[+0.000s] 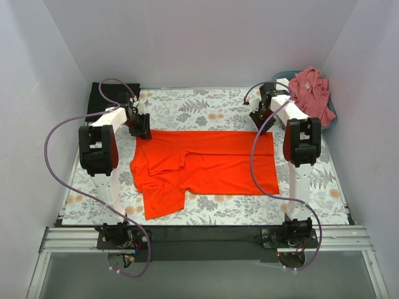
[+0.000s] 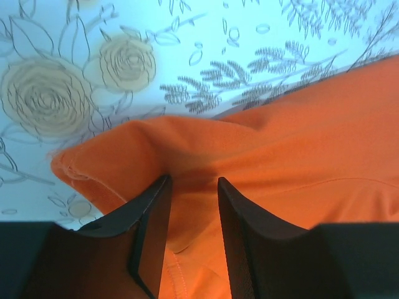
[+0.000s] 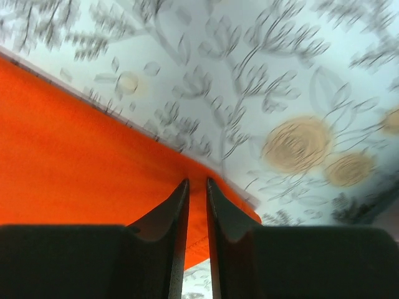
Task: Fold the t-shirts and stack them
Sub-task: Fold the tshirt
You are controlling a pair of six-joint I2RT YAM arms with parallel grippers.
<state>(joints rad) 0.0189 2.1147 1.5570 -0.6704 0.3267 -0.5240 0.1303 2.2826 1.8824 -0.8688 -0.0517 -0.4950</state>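
Only one container shows: a blue-grey plastic basket (image 1: 333,114) at the far right corner of the table, beside the wall. It holds a pink t-shirt (image 1: 312,92), heaped loosely and rising above the rim, with part of it draped over the basket's near side.

Across the table, at the far left corner, a black t-shirt (image 1: 103,99) lies folded flat.

Between the two arms the orange t-shirt (image 1: 212,163) is spread on the floral table cover (image 1: 187,106). Its length runs left to right, and one sleeve sticks out toward the near edge on the left side. A layer of the cloth lies doubled over on the left half.

At the shirt's far left corner sits the left gripper (image 1: 139,128). In the wrist view its fingers (image 2: 151,230) stand a moderate way apart, and a puckered ridge of orange cloth lies in the gap. Whether they are pressing that cloth cannot be told.

At the far right corner is the right gripper (image 1: 258,119). Its fingers (image 3: 171,230) are drawn to a thin slit right on the shirt's edge, and they seem to pinch the hem. That view is blurred.
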